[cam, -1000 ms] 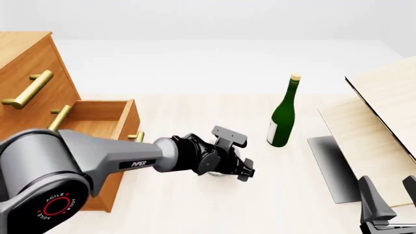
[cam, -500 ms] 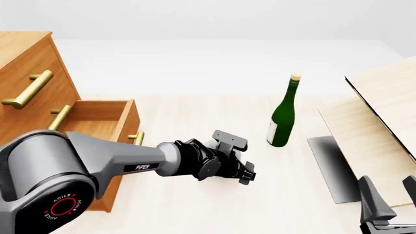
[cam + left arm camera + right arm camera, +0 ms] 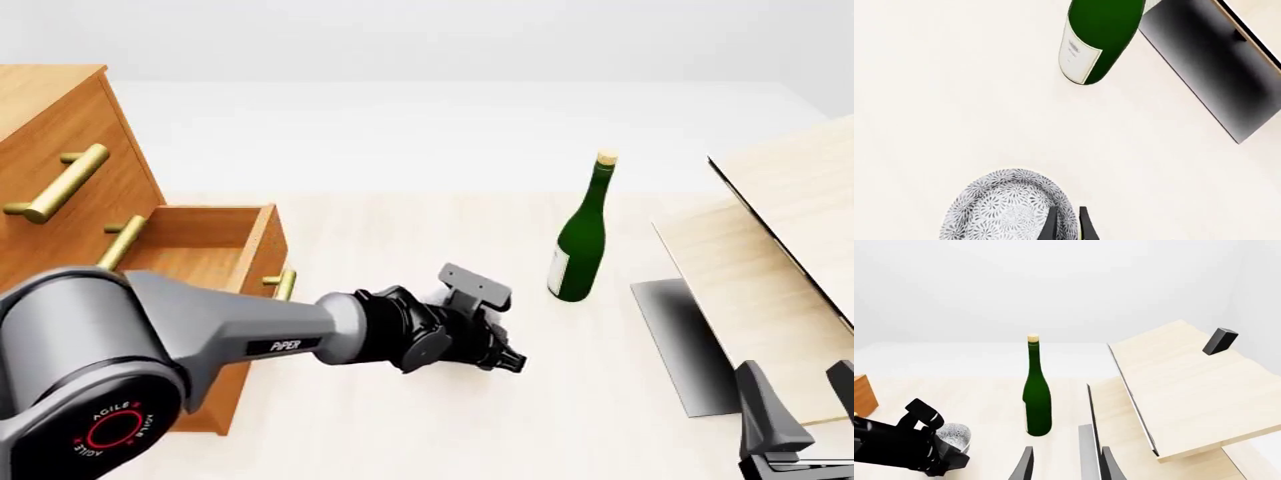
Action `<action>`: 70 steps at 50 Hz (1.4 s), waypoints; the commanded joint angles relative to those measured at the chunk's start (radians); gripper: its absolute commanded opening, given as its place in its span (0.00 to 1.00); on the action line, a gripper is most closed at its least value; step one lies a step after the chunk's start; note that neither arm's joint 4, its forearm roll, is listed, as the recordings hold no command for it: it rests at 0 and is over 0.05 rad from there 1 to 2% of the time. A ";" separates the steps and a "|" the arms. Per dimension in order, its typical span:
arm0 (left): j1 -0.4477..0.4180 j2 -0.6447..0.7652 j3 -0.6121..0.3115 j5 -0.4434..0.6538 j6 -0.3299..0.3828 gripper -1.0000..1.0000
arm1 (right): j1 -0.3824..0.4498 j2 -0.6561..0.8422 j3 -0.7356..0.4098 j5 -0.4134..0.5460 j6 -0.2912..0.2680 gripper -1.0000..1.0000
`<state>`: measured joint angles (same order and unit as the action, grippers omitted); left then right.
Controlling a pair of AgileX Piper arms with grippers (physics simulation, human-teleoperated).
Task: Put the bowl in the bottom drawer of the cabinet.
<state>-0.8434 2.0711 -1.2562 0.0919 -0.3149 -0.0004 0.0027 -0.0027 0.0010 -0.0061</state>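
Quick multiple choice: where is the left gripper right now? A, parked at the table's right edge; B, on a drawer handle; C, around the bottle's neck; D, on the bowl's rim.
D: in the left wrist view the left gripper has its fingers either side of the rim of the bowl, while the bottle stands apart.

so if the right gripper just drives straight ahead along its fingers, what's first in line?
Likely the green bottle, slightly off-centre. The right gripper points across bare table toward it; the pale boards lie close alongside. Depth is unclear.
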 commanded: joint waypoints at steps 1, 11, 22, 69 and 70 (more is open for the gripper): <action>-0.005 0.021 0.030 -0.019 0.021 0.00 | 0.000 0.000 0.000 0.000 0.000 1.00; 0.012 -0.050 0.051 -0.038 0.038 0.00 | 0.000 0.000 0.000 0.000 0.000 1.00; 0.052 -0.110 0.076 -0.068 0.073 0.00 | 0.000 0.000 0.000 0.000 0.000 1.00; 0.124 -0.370 0.159 -0.087 0.104 0.00 | 0.000 0.000 0.000 0.000 0.000 1.00; 0.126 -0.374 0.162 -0.088 0.104 0.00 | 0.000 0.000 0.000 0.000 0.000 1.00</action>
<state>-0.7297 1.7622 -1.1056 -0.0002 -0.2270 -0.0004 0.0027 -0.0027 0.0010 -0.0061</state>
